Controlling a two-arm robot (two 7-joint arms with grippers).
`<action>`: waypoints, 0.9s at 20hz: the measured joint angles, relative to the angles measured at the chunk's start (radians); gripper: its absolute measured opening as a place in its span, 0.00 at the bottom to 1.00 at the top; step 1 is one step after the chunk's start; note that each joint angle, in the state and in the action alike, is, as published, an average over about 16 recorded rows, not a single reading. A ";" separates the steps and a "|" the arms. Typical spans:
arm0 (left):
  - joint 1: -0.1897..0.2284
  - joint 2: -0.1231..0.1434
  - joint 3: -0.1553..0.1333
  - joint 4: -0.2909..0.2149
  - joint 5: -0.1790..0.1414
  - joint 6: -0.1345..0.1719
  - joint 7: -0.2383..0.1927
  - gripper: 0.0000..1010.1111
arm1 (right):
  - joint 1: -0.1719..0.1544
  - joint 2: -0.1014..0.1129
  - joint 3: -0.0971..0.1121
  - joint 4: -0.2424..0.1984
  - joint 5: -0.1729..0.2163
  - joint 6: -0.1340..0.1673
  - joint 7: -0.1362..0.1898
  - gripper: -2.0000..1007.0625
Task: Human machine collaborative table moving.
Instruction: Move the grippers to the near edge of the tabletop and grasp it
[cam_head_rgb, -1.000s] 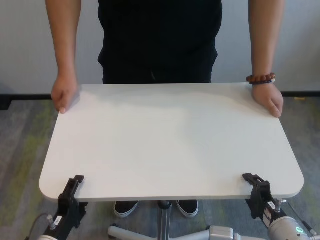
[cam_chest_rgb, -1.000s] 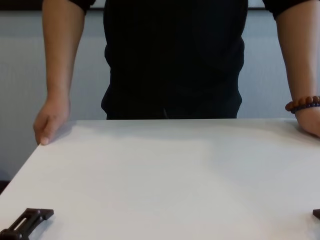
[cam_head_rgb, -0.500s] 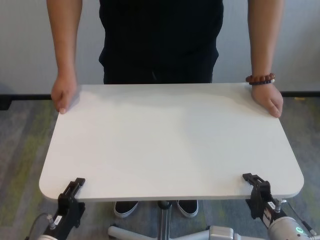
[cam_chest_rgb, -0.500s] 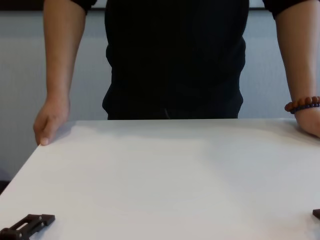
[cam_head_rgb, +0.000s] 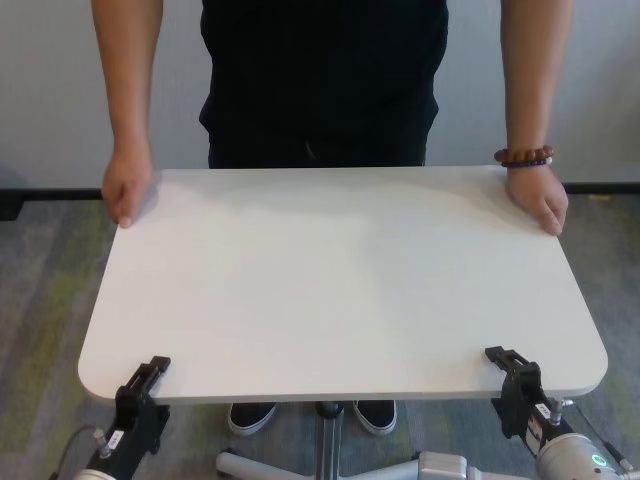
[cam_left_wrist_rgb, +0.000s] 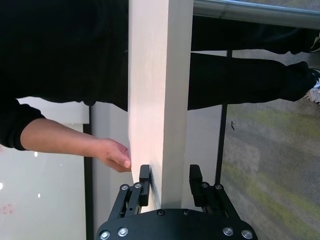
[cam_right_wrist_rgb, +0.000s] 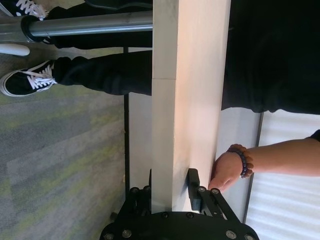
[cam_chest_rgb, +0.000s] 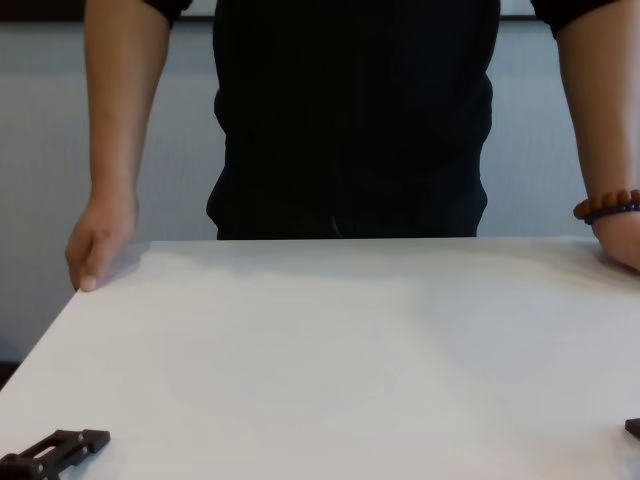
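left hand (cam_left_wrist_rgb: 169, 186) straddles the near edge of the table (cam_head_rgb: 340, 280) at its left corner: one finger against the top, the other a hair off the underside, so can't tell if it's clamped. right hand (cam_right_wrist_rgb: 170, 190) is closed on the near edge at the right corner. the human (cam_head_rgb: 325, 80) stands at the far side, both palms on the far corners. table sits level on its grey leg (cam_head_rgb: 323, 440). judgement: grips about set on both ends, the move itself not yet begun
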 joint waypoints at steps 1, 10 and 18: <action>0.000 0.000 0.000 0.000 0.000 0.000 0.000 0.50 | 0.000 0.000 0.000 0.000 0.000 0.000 0.000 0.32; 0.000 0.000 0.000 0.000 0.000 0.000 0.000 0.44 | 0.000 0.000 0.000 0.000 0.000 0.000 0.000 0.32; 0.000 0.000 0.000 0.000 0.000 0.000 0.000 0.38 | 0.000 0.000 0.000 0.000 0.000 0.000 0.000 0.32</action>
